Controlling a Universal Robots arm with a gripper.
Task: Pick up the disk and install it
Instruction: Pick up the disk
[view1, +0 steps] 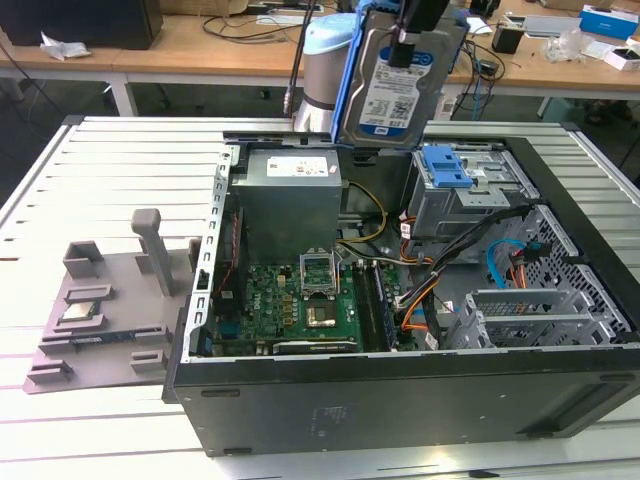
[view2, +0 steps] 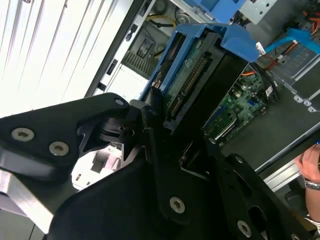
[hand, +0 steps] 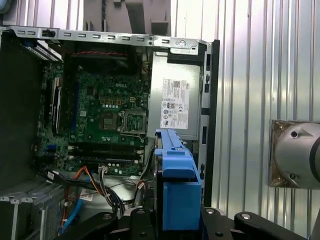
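Exterior view: the pincer (view1: 408, 45) hangs high over the open computer case (view1: 400, 405), and it has got the disk (view1: 400, 95)!
Pincer: clamped on the disk's upper end. In the first wrist view its black fingers (hand: 216, 221) press on either side of the blue carrier bracket (hand: 177, 185).
Disk: off the counter (view1: 100, 170) and up in the air, hanging straight below the pincer. It is on edge, clear of the case, with its white-and-blue label facing the exterior camera.
Connector end: in the second wrist view the disk's circuit-board side and connector row (view2: 192, 82) show right beside the pincer's fingers, at the gripped end.
Below the pincer: the grey power supply (view1: 290, 195), and just beside it a blue-fronted drive bay (view1: 445, 165).
Farther below: the green motherboard (view1: 300, 300), lying flat on the case floor.
Well away from the pincer: a grey tray (view1: 100, 330) on the counter beside the case, with a small square chip (view1: 82, 318) on it.
Edge of the second wrist view: a person's hand (view2: 310, 165), well apart from the pincer.
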